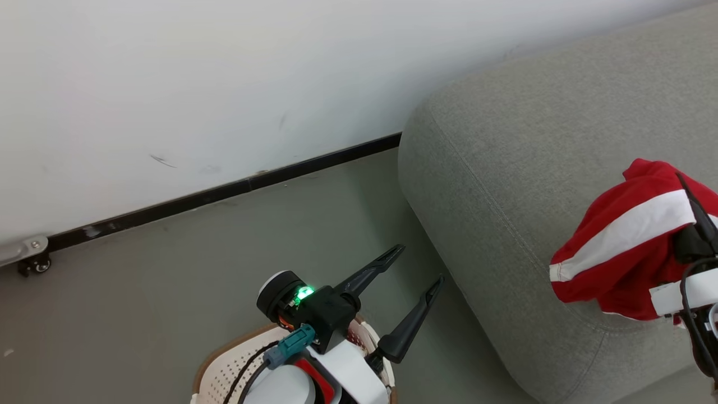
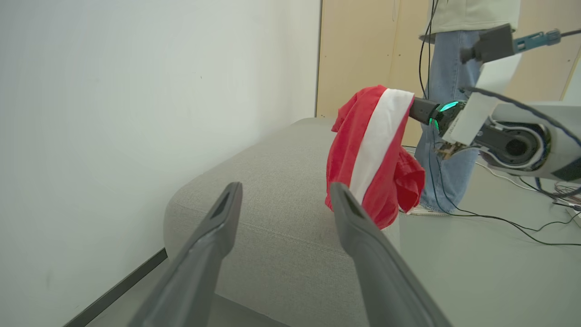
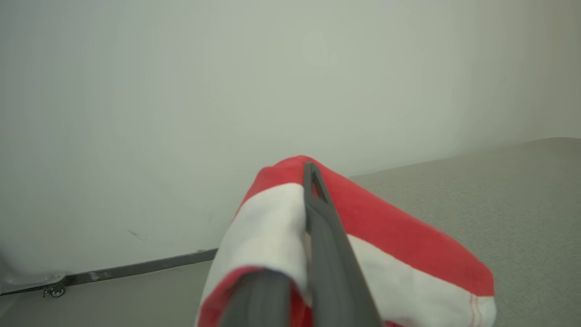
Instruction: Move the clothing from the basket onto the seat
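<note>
The red garment [image 1: 611, 247] drapes over the right fingers [image 3: 322, 236], clenched on it above the seat [image 1: 505, 168]; the left fingers [image 1: 370, 272] stand spread wide and empty near the basket [image 1: 224, 365].

basket [image 1: 223, 366] mostly cropped by the bottom edge, right gripper [image 3: 310, 200] half buried under the clothing [image 3: 399, 245]

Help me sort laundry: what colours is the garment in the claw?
The garment is bright red with a broad white band, clearest in the left wrist view.
</note>
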You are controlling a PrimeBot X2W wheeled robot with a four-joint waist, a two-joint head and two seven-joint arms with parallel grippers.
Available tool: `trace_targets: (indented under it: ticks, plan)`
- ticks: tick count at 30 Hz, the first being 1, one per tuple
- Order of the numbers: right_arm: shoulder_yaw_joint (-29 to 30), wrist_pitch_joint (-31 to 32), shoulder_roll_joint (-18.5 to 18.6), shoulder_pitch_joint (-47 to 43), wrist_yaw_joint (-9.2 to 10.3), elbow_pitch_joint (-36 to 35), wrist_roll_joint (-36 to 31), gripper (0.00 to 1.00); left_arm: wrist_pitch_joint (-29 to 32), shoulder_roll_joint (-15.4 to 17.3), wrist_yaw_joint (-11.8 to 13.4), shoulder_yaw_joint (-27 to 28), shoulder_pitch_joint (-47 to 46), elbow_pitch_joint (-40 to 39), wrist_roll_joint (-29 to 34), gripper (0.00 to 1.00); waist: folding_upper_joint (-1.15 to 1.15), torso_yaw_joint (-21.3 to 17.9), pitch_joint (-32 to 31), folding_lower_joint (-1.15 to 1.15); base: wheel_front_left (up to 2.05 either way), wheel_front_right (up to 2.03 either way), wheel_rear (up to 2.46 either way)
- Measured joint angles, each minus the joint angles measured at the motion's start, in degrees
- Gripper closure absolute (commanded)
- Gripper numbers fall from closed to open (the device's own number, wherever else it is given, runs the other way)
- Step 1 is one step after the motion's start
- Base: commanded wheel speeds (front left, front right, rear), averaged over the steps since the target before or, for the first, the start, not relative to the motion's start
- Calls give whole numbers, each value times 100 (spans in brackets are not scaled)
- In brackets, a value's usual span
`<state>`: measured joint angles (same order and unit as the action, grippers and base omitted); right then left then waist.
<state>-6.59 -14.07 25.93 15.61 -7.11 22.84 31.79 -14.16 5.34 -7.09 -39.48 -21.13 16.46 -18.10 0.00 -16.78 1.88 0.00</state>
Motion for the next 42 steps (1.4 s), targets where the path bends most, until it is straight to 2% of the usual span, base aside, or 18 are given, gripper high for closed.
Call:
trace_targets:
  ticks: [10,21,29,42]
  plan:
    - [36,178,-57,64,0,-68,-5,100,0,163,0,34,-1,-120,68,0,0,-152,246,0,0,0,0]
    - [94,457,272,1433,0,8,-49,100,1,413,114,212,-29,-419,257,0,0,-54,631,0,0,0,0]
    - [318,602,701,2342,-1,463,-314,100,92,469,162,193,-370,-892,464,0,0,123,1020,0,0,0,0]
    - [670,566,933,2693,-1,1421,-603,100,437,452,114,-320,-631,-1517,634,0,0,425,1651,0,0,0,0]
